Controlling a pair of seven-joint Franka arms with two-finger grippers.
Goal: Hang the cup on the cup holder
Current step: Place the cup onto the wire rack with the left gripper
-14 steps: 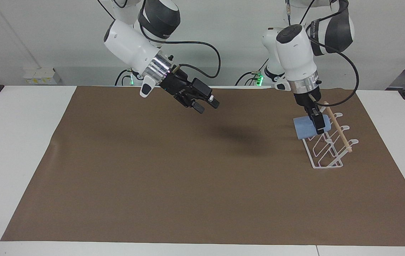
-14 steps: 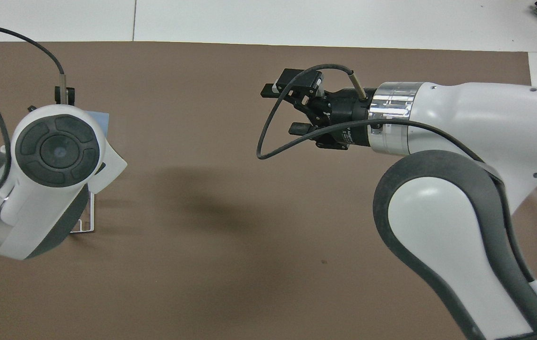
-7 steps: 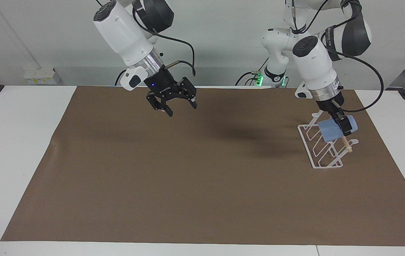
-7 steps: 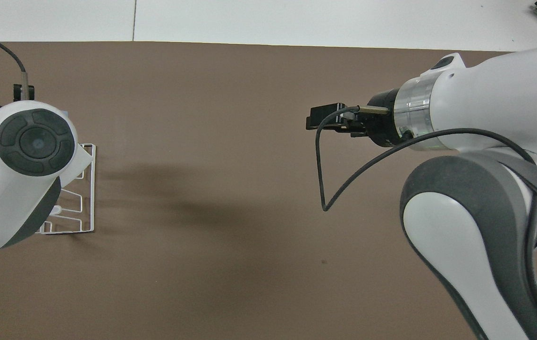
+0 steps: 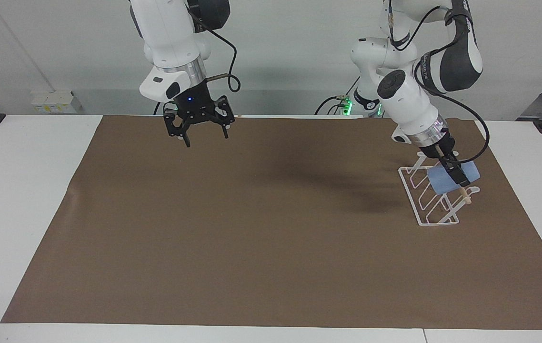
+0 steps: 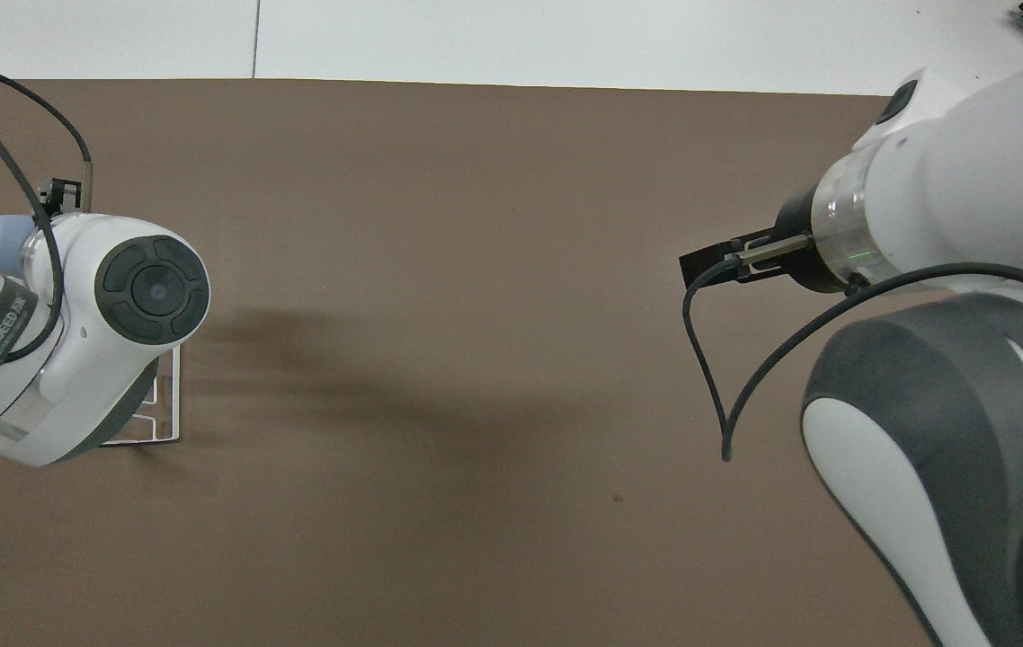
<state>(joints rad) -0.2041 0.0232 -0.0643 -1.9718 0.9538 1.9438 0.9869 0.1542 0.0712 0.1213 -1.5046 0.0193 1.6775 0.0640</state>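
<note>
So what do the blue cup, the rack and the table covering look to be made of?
The cup: likely plastic, matte; an even pale blue with no glare. The rack: thin white wire, probably coated metal, bent into loops, with a pale rod across its top that looks like bare wood. The table covering: a dull brown sheet, paper or thin fabric; it shows a slight wrinkle at one edge.

Left claw (image 5: 457,175) grips cup (image 5: 442,181) at cup holder (image 5: 423,200)
</note>
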